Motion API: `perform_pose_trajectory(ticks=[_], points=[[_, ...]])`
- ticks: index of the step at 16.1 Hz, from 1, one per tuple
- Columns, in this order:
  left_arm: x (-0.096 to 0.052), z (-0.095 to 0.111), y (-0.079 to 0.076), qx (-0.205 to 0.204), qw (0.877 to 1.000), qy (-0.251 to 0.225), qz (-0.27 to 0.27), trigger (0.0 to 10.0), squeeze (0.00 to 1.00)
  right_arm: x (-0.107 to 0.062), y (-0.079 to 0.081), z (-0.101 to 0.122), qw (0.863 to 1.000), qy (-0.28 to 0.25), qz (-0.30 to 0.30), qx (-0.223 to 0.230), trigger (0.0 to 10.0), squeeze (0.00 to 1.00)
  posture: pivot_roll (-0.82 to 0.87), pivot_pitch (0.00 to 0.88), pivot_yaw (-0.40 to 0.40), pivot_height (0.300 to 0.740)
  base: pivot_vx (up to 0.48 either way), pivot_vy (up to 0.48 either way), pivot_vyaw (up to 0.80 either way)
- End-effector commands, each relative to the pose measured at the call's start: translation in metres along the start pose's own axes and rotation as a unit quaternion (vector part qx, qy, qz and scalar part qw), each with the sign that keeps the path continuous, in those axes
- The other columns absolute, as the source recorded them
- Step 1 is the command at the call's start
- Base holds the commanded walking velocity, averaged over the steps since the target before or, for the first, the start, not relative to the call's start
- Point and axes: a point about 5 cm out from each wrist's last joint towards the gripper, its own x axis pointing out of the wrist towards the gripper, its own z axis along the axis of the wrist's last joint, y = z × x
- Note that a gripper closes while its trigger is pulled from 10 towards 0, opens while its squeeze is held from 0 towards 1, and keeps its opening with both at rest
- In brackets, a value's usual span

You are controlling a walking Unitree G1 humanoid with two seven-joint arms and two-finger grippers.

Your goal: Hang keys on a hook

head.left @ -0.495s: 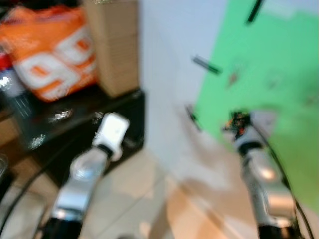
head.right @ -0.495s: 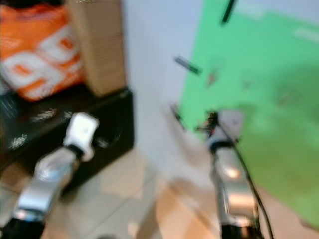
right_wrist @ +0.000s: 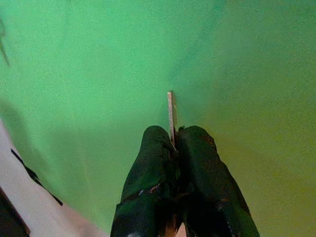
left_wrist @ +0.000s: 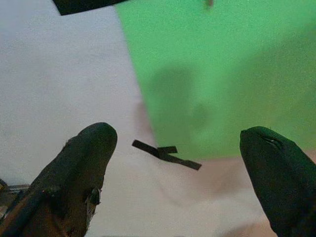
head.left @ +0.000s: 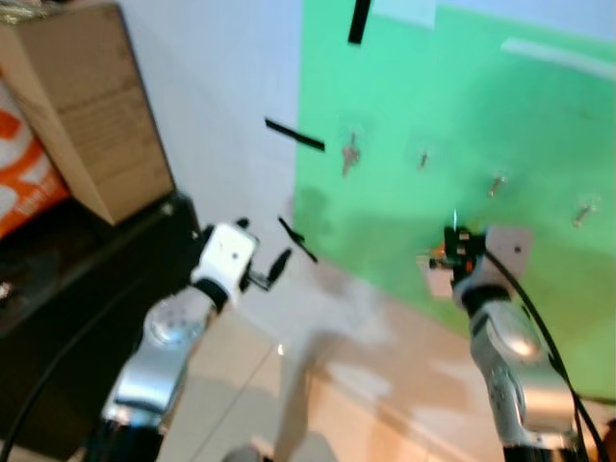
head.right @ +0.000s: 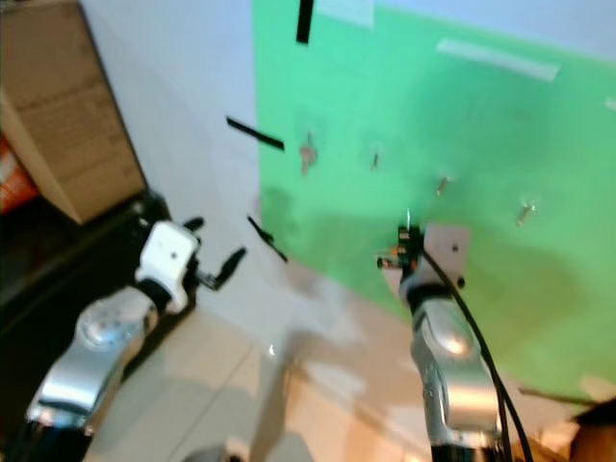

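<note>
The green board (head.left: 462, 115) on the white wall (head.left: 221, 87) carries several small hooks (head.left: 497, 183) in a row. The right pincer (right_wrist: 174, 143), clenched on the keys (right_wrist: 171, 113), hangs below them: lift squarely to one hook, clear of its neighbours. The left pincer (left_wrist: 177, 173), released, idles near a cardboard box (head.left: 91, 106)

I see green board (head.left: 462, 115) ahead of right gripper (right_wrist: 174, 143) | hooks (head.left: 496, 184) on it | black tape strips (head.left: 294, 135) on wall beside

No text, label or number can be read anywhere.
</note>
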Motion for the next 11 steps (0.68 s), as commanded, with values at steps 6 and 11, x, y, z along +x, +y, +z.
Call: perform_pose_trajectory(ticks=[6, 11], points=[[0.002, 0.002, -0.004, 0.002, 1.000, -0.001, -0.018, 10.0, 0.00, 0.002, -0.008, 0.013, 1.000, -0.025, -0.009, -0.005, 10.0, 0.00, -0.04, 0.000, -0.016, 0.740, 0.000, 0.000, 0.00], [0.003, 0.002, -0.005, 0.005, 1.000, -0.002, -0.030, 10.0, 0.00, 0.007, -0.003, 0.023, 0.999, -0.044, 0.014, -0.004, 10.0, 0.00, -0.04, 0.000, -0.019, 0.740, 0.000, 0.000, 0.00]])
